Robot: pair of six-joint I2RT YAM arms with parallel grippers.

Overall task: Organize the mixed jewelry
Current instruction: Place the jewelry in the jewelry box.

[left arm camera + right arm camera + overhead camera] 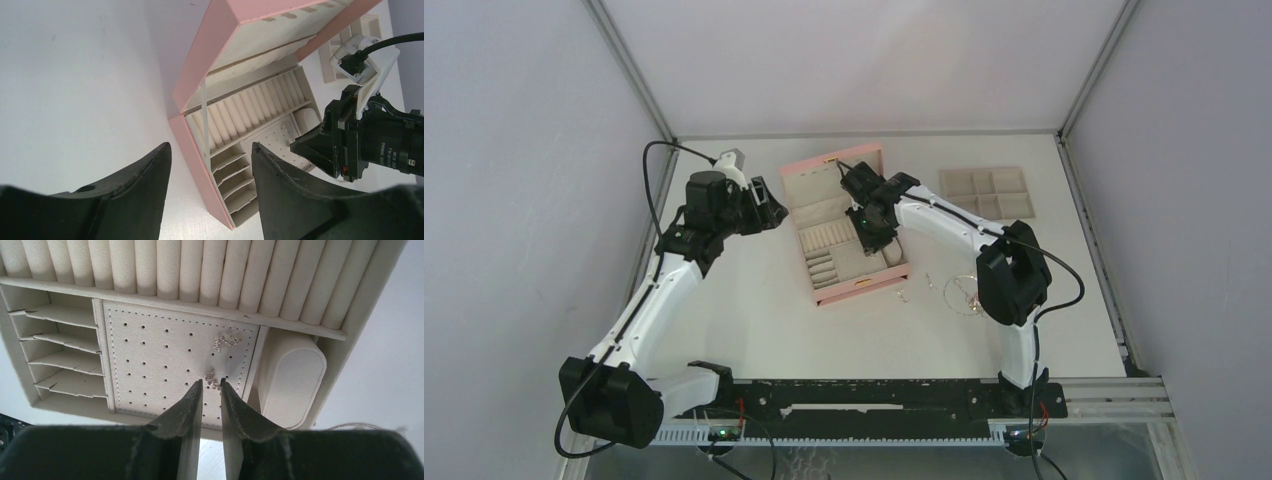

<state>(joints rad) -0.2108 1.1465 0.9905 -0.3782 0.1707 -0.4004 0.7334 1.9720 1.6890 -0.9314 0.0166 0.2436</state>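
The chain necklace (962, 291) on the counter (754, 320) is faint, hard to trace beside the right arm (1012, 272). The right tool (211, 384), narrowly parted, hangs over a silver bit (212, 376). The left tool (210, 147) gapes wide.

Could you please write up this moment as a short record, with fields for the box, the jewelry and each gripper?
Pink box: open, lid raised.
Perforated panel: inside the box, two small silver pieces lying on it.
Chain necklace: on the table, right of the box, outside it.
Beige tray: far right, apart from the box.
Left gripper: open, beside the box's left side, holding nothing.
Right gripper: over the panel, narrowly open, tips close to the nearer piece.
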